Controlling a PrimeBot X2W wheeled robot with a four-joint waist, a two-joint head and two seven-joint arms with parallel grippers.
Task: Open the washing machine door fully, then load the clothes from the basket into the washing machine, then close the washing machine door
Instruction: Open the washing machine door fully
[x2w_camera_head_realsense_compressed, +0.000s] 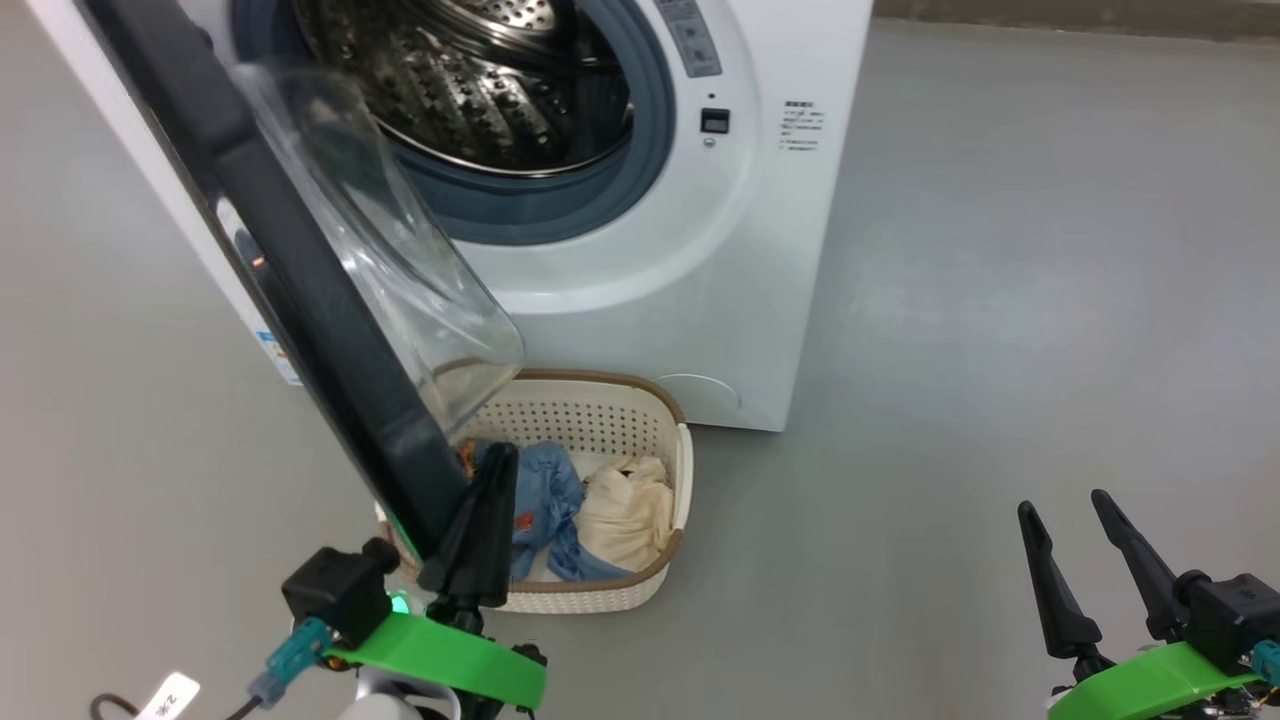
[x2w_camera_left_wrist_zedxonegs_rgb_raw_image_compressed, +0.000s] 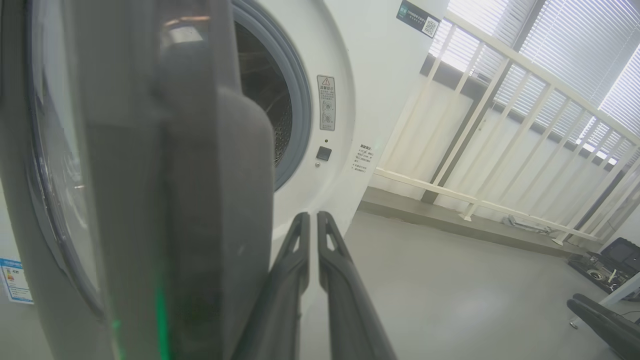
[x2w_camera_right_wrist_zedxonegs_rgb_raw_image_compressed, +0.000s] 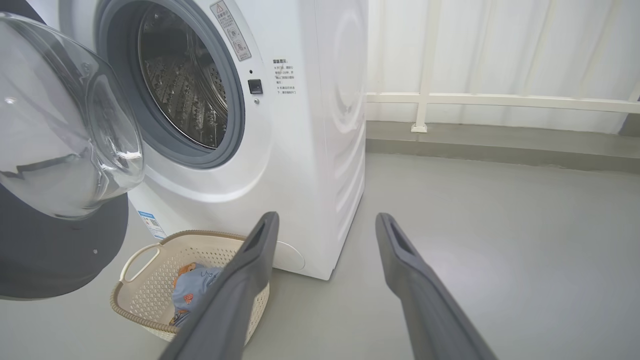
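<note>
Washing machine door (x2w_camera_head_realsense_compressed: 290, 260) stands swung open, its lower edge just beside the left gripper (x2w_camera_head_realsense_compressed: 497, 458), whose fingers are pressed together on nothing. Under the door, on the floor by the washing machine (x2w_camera_head_realsense_compressed: 640, 300), the basket (x2w_camera_head_realsense_compressed: 600, 415) holds the clothes (x2w_camera_head_realsense_compressed: 545, 495), blue beside cream. The right gripper (x2w_camera_head_realsense_compressed: 1062, 502) hovers well apart, fingers spread wide.
</note>
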